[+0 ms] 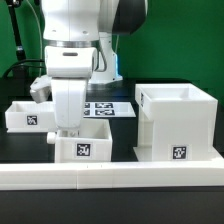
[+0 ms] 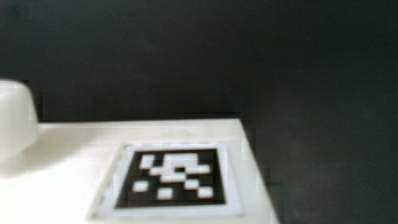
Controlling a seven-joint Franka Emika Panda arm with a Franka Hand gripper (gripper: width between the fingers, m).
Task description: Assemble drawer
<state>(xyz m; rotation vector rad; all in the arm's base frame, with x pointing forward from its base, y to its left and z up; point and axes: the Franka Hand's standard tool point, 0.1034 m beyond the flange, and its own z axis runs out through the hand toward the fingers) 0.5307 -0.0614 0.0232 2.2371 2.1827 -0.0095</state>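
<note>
Rail (image 1: 110, 178): long, low and white, lying across the front of the exterior view on the black table (image 1: 122, 140).
Middle tray (image 1: 100, 152): just behind the rail, open side up, with a square tag on its front wall.
Left tray (image 1: 18, 118): further back, toward the exterior view's left, tag on its front wall, apart from the middle tray.
Casing (image 1: 160, 130): tall white box on the exterior view's right, open at the top, tag low on its front, standing just behind the rail and apart from both trays.
Marker board (image 1: 110, 108): flat on the table behind the middle tray.
Arm (image 1: 75, 40): white, coming down from above the trays.
Gripper (image 1: 64, 136): pointing down at the middle tray's back left corner; I cannot tell whether the fingers are apart or together.
Wrist view, white surface (image 2: 54, 150): blurred and close, bearing one tag (image 2: 173, 178); which part it belongs to is unclear.
Wrist view, rounded white shape (image 2: 15, 120): at the picture's edge, too blurred to name.
Wrist view, table (image 2: 214, 60): black, beyond the white surface.
</note>
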